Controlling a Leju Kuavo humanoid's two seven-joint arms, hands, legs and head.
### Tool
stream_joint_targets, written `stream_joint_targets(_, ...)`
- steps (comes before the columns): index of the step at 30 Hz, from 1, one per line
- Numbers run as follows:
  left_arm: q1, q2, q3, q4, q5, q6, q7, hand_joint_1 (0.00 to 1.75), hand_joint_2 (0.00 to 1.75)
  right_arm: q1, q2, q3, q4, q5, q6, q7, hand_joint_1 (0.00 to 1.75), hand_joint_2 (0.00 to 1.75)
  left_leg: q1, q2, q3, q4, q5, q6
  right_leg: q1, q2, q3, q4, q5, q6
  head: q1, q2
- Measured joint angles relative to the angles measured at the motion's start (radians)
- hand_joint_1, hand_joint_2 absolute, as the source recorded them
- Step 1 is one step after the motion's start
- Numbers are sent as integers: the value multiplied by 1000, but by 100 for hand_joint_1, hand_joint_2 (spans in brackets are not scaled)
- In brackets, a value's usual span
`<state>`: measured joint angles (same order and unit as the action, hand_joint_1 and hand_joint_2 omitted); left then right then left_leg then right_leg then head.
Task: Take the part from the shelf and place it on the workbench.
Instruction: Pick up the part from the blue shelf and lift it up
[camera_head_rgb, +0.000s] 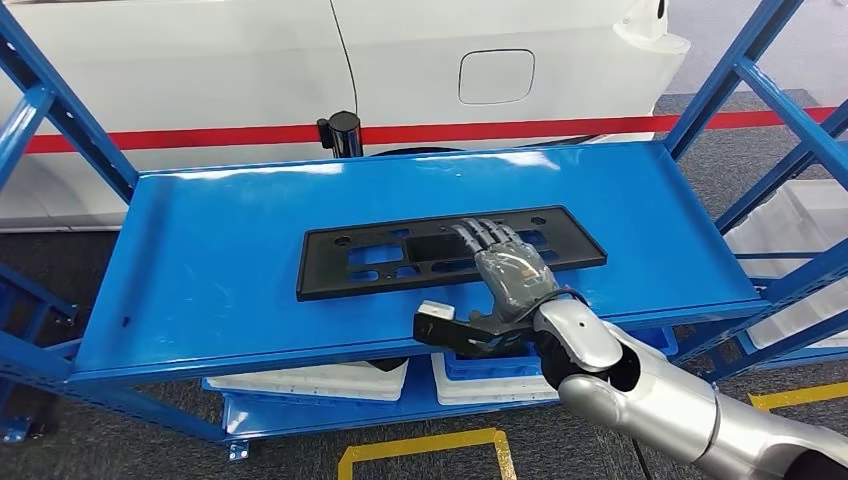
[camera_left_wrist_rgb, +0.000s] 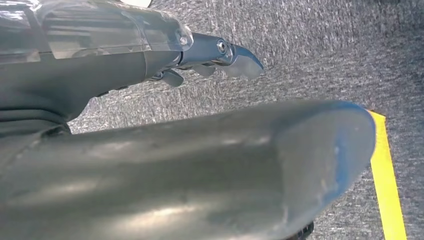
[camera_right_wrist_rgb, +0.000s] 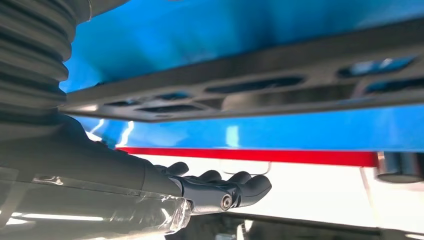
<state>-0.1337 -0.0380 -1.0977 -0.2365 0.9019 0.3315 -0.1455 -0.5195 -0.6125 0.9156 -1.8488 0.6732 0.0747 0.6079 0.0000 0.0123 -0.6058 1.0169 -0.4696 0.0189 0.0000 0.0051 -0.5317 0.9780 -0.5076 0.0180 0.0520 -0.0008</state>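
My right hand (camera_head_rgb: 512, 275), fingers spread and gripping nothing, hovers over the black plastic mounting plate (camera_head_rgb: 400, 255) lying mid-frame on the blue shelf (camera_head_rgb: 200, 270), so I judge the pickup just beginning: next I must curl under its near edge.

One black flat part (camera_head_rgb: 450, 250) lies on one blue shelf board (camera_head_rgb: 200, 260). One robot hand, the right hand (camera_head_rgb: 510, 270), hovers over that part, on one silver arm (camera_head_rgb: 650, 390). The left hand (camera_left_wrist_rgb: 220, 55) hangs above grey carpet. Below the board sit two white bins (camera_head_rgb: 310, 380) and one blue crate (camera_head_rgb: 490, 362); another white bin (camera_head_rgb: 800, 220) sits at the right side. One white car (camera_head_rgb: 420, 60) stands behind, crossed by one red belt (camera_head_rgb: 500, 131) on one black post (camera_head_rgb: 342, 133). Two yellow floor lines (camera_head_rgb: 420, 445) show in the head view.
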Motion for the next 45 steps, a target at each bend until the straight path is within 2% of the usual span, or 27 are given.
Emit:
stream_joint_targets(11,-2,-7,-12,0,-14,0,16,0,0,16,70,55,65,117,-63,-10,0,175,0,-4,0,-1,0,0,0,-1,0,0,0,0,0,0)
stream_joint_targets(19,-8,-10,-21,0,-26,0,25,0,0,13,110,68,108,179,-70,5,0,175,0,-5,0,-1,0,0,0,-2,0,0,0,0,0,0)
stream_joint_targets(36,-13,-16,-37,0,-44,-2,39,0,0,-4,159,68,184,249,-120,15,0,175,0,-5,0,-1,0,0,0,-2,0,0,0,0,0,0)
stream_joint_targets(45,-15,-18,-47,0,-63,-2,54,0,0,0,174,48,236,344,-213,32,0,175,0,-8,0,-1,0,0,0,-2,0,0,0,0,0,0)
